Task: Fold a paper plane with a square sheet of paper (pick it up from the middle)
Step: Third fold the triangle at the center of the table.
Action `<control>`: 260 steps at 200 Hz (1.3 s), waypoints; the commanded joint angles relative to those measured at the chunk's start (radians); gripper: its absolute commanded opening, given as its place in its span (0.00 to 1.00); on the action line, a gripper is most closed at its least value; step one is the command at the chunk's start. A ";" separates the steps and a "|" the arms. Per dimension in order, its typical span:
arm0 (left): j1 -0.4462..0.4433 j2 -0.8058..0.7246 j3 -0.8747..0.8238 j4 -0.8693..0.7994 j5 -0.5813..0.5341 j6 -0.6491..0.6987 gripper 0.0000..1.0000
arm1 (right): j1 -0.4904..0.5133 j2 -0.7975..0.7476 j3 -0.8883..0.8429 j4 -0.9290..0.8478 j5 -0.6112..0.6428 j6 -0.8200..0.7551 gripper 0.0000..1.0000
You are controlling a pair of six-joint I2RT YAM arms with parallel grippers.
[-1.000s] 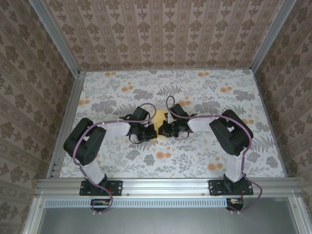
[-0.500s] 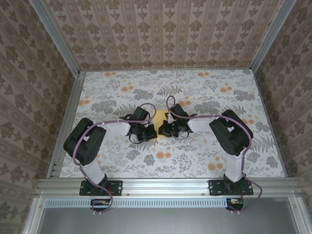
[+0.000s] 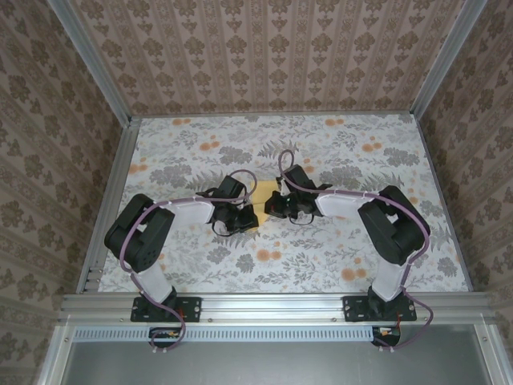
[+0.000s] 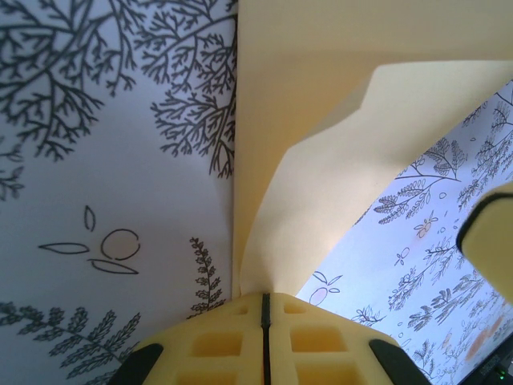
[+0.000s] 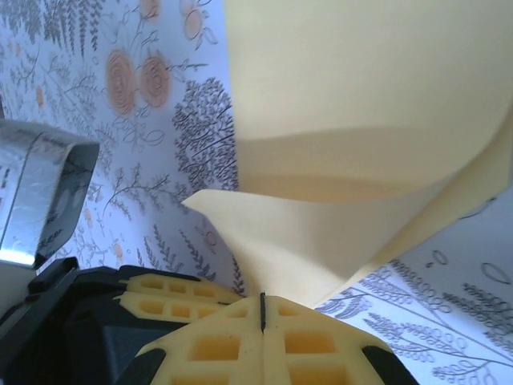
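Square sheet of paper (image 3: 261, 195), yellow-orange, sits mid-table on the grey floral cloth (image 3: 184, 160), between the two grippers. The left gripper (image 4: 264, 303) has its foam pads pressed together on one edge of the paper, and the sheet curls upward from the pinch. The right gripper (image 5: 262, 309) is likewise clamped on a raised flap. The sheet shows soft bends and no pointed dart shape. It is already folded in half to a long rectangle, and a corner is now being folded over.
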 commanded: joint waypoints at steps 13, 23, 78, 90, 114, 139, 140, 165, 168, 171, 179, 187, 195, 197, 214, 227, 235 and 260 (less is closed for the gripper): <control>0.002 0.031 -0.021 -0.062 -0.046 -0.009 0.08 | 0.024 0.056 0.038 -0.013 -0.043 -0.011 0.05; 0.002 0.031 -0.022 -0.062 -0.046 -0.009 0.08 | 0.027 0.072 0.045 -0.012 -0.055 -0.010 0.05; 0.002 0.031 -0.024 -0.068 -0.047 -0.009 0.08 | 0.020 0.142 0.066 -0.030 -0.051 -0.011 0.05; 0.002 0.032 -0.024 -0.076 -0.047 -0.008 0.08 | 0.010 0.151 0.064 -0.032 -0.047 -0.018 0.05; 0.001 0.032 -0.024 -0.098 -0.049 0.000 0.08 | -0.020 0.155 0.068 -0.042 -0.037 -0.043 0.05; 0.001 0.040 -0.022 -0.120 -0.046 0.011 0.08 | -0.052 0.165 0.090 -0.062 -0.025 -0.079 0.05; 0.001 0.040 -0.021 -0.121 -0.046 0.011 0.08 | -0.053 0.165 0.092 -0.063 -0.026 -0.080 0.05; -0.001 0.047 -0.021 -0.128 -0.044 0.014 0.08 | -0.088 0.185 0.113 -0.072 -0.026 -0.107 0.05; -0.001 0.048 -0.020 -0.128 -0.043 0.014 0.08 | -0.092 0.188 0.115 -0.074 -0.026 -0.110 0.05; -0.001 0.049 -0.019 -0.130 -0.043 0.016 0.08 | -0.097 0.188 0.118 -0.074 -0.028 -0.112 0.05; -0.002 0.051 -0.018 -0.132 -0.042 0.018 0.08 | -0.108 0.191 0.122 -0.074 -0.027 -0.122 0.05; -0.004 0.054 -0.018 -0.135 -0.041 0.018 0.08 | -0.120 0.195 0.129 -0.080 -0.026 -0.130 0.05; -0.004 0.055 -0.016 -0.136 -0.040 0.020 0.08 | -0.133 0.198 0.134 -0.081 -0.029 -0.138 0.05; -0.004 0.055 -0.017 -0.137 -0.040 0.020 0.08 | -0.136 0.199 0.135 -0.081 -0.029 -0.140 0.05; -0.005 0.057 -0.013 -0.141 -0.040 0.022 0.08 | -0.161 0.211 0.146 -0.088 -0.028 -0.159 0.05; -0.006 0.057 -0.012 -0.142 -0.041 0.023 0.08 | -0.177 0.222 0.156 -0.087 -0.026 -0.174 0.05; -0.006 0.057 -0.012 -0.144 -0.041 0.025 0.08 | -0.188 0.229 0.167 -0.089 -0.028 -0.184 0.05; -0.005 0.054 -0.009 -0.147 -0.043 0.025 0.08 | -0.213 0.223 0.194 -0.098 -0.023 -0.217 0.05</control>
